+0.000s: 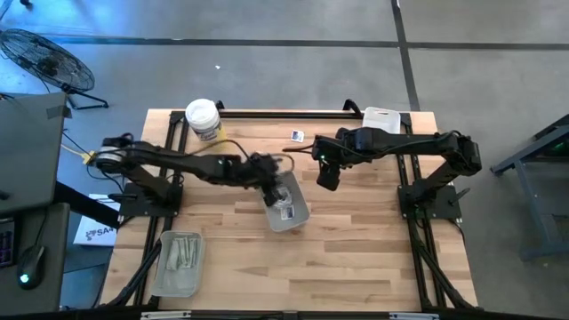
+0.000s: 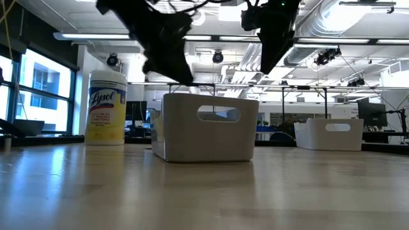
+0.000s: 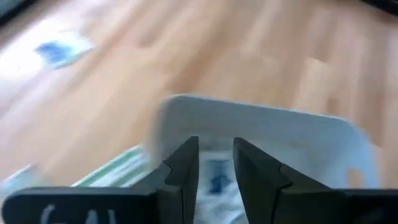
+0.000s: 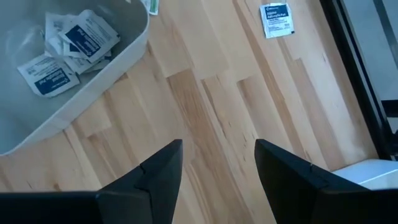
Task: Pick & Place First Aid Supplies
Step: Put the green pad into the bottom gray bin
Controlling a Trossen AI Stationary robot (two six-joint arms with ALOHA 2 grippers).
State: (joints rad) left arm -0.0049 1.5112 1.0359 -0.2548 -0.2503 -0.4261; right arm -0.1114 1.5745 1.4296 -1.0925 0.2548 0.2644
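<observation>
packets (image 4: pixel 62 46) lie in the tray (image 1: pixel 286 213) under the left gripper (image 3: pixel 216 168), fingers slightly apart; right gripper (image 4: pixel 217 168), fingers wide, risks missing the flat stray packet (image 4: pixel 277 20) beyond the tray.

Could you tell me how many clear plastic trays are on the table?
3: one tray at the table's middle, under the left end effector; another tray near the front-left corner, holding pale strips; the third tray at the back-right corner.

My two arms, matte black throughout

Left arm (image 1: pixel 187 165) trails a yellow cable at its base; right arm (image 1: pixel 404 142) shows a small green light near my wrist.
</observation>
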